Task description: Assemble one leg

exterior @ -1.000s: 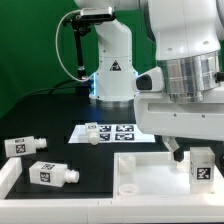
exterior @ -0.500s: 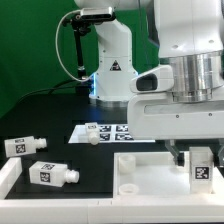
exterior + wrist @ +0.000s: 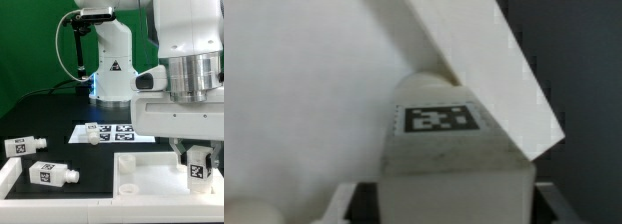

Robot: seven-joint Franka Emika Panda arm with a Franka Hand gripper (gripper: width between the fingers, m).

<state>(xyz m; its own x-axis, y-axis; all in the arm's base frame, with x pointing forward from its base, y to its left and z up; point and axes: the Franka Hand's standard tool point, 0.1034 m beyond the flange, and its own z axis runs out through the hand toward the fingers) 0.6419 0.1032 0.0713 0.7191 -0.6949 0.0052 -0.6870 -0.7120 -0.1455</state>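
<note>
My gripper (image 3: 198, 158) is shut on one leg (image 3: 199, 167), a white square peg with a black-and-white tag. It holds the leg upright over the exterior view's right part of the flat white tabletop (image 3: 150, 170). In the wrist view the held leg (image 3: 441, 150) fills the middle with its tag facing the camera. My gripper (image 3: 446, 208) has its dark fingers (image 3: 359, 205) pressed on both sides of the leg. The white tabletop (image 3: 304, 100) lies behind it. Two more legs (image 3: 20, 147) (image 3: 52, 172) lie at the exterior view's left.
A further leg (image 3: 93, 138) lies by the marker board (image 3: 112, 130) in the middle of the black table. The robot base (image 3: 110, 60) stands behind it. A white ledge (image 3: 10, 180) borders the table at the exterior view's front left.
The gripper with the held leg has shifted slightly sideways and back over the tabletop. The loose legs have not moved.
</note>
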